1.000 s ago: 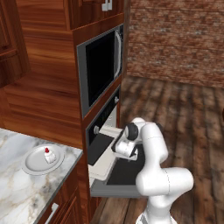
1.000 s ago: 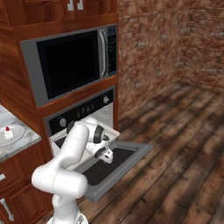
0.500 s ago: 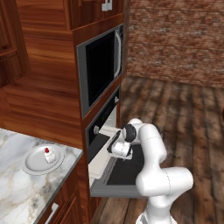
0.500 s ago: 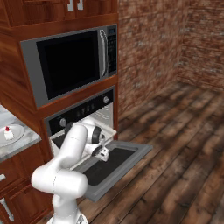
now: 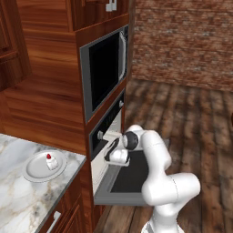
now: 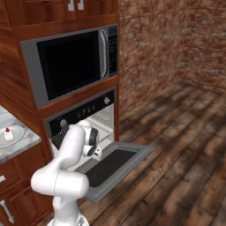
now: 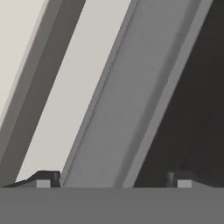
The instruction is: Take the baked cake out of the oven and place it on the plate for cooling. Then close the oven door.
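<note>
The gripper [image 7: 113,179], fingers spread wide and empty, hangs over the lowered oven door [image 5: 132,175], seemingly near its hinge edge. At nine o'clock, well apart, the baked cake [image 5: 51,161] sits on the plate [image 5: 34,169].

kitchen | oven [image 5: 105,136], microwave [image 5: 103,68], marble counter [image 5: 18,200], wood cabinets [image 5: 45,95]

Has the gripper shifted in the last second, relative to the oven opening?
Yes, slightly: the gripper has drawn in toward the oven opening, low over the inner end of the dropped oven door.
</note>
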You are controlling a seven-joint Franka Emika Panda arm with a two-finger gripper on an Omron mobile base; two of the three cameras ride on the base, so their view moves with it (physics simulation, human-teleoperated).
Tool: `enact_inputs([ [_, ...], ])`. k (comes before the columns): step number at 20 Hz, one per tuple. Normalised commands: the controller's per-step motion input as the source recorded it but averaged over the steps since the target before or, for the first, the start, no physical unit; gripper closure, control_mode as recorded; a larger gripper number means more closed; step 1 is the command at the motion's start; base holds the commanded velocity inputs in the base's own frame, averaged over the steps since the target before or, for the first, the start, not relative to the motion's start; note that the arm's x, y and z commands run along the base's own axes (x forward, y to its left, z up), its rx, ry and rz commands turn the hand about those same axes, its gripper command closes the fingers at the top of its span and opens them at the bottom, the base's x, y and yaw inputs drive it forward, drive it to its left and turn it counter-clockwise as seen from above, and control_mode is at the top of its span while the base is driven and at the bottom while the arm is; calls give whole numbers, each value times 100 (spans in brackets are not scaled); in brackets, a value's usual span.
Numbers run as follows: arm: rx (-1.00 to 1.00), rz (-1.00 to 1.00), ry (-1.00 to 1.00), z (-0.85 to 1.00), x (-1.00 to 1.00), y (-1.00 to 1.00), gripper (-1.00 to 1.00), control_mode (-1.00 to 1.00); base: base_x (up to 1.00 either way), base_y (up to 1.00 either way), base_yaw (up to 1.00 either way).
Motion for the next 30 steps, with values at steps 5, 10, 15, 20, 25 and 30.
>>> enact_inputs([
  [5,4,4,0,1,8,52,-100,-100,0,0,0],
  [10,9,4,0,6,12,30,-100,-100,0,0,0],
  [15,9,0,0,26,0,-20,-100,-100,0,0,0],
  [20,4,0,-1,35,-24,-83,-100,-100,0,0,0],
  [25,4,0,0,35,-47,-95,-100,-100,0,0,0],
  [30,9,0,-3,33,-60,-95,-100,-100,0,0,0],
])
